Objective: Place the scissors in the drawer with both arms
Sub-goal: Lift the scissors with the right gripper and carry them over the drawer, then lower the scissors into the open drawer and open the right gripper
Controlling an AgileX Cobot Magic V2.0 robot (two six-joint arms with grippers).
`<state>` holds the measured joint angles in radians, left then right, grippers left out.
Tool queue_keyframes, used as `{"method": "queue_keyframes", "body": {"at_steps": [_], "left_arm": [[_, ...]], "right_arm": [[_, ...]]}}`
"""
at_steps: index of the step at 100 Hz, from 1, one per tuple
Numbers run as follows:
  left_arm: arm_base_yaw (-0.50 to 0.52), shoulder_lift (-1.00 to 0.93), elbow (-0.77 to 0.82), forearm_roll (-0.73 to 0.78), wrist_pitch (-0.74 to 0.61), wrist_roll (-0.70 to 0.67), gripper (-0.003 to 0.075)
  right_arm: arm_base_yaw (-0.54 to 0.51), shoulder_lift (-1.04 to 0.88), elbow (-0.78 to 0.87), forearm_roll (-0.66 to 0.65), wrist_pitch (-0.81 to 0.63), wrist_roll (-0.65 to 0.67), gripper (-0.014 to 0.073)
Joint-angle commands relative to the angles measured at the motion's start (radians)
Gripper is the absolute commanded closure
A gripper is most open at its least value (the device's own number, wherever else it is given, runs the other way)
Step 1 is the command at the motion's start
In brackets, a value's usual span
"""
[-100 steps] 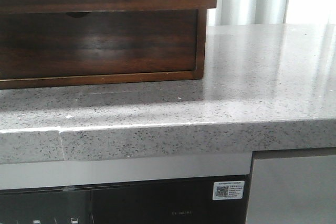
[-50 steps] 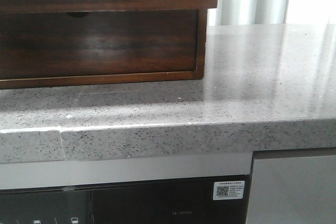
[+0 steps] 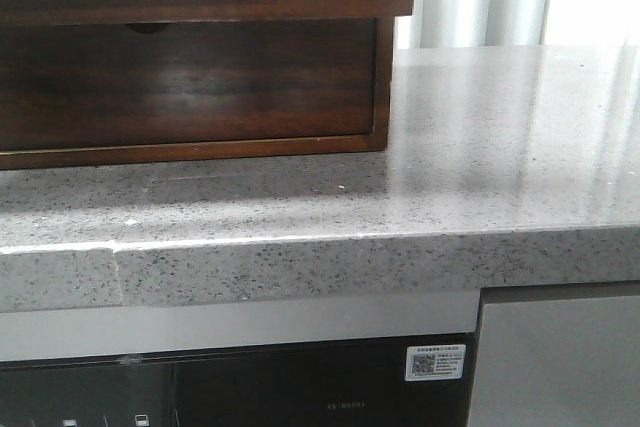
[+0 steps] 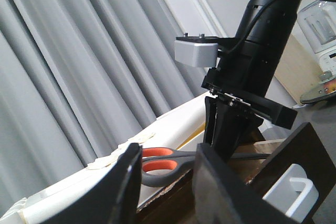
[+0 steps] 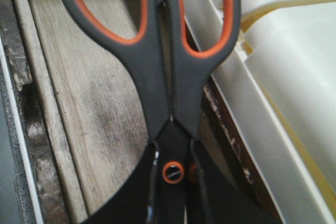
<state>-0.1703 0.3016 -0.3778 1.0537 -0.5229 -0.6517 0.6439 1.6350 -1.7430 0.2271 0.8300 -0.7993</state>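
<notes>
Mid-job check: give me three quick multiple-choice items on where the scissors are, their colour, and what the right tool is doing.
1. Where are the scissors?
A. Over the pale wooden floor of the drawer
B. Flat on the speckled countertop
C. On the ground

2. What colour lines the finger loops?
A. Blue
B. Yellow
C. Orange

3. What state is the right tool in?
A. Open and bare
B. Shut on the scissors near their pivot
C. Out of sight

Answers:
1. A, since the right wrist view shows wood boards directly behind the handles.
2. C, since orange rims show inside both grey loops.
3. B, since its black fingers close on either side of the pivot screw, and the left wrist view shows the scissors sticking out of it.
</notes>
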Motion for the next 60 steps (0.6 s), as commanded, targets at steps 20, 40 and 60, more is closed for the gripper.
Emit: {"method": "queue_keyframes", "body": {"at_steps": [20, 40, 60], "left_arm": [[-0.008, 0.010, -0.028, -0.049, -0.029, -0.010, 0.0498], [-0.008, 0.010, -0.028, -0.049, -0.029, -0.010, 0.0498], [-0.008, 0.010, -0.028, -0.049, -0.029, -0.010, 0.0498]], "right_arm": [[-0.001, -0.018, -0.031, 0.008, -0.061, -0.022, 0.0589], [-0.001, -0.013, -0.031, 0.008, -0.061, -0.022, 0.0320], [-0.001, -0.013, -0.031, 0.008, -0.063, -0.022, 0.0292]]}}
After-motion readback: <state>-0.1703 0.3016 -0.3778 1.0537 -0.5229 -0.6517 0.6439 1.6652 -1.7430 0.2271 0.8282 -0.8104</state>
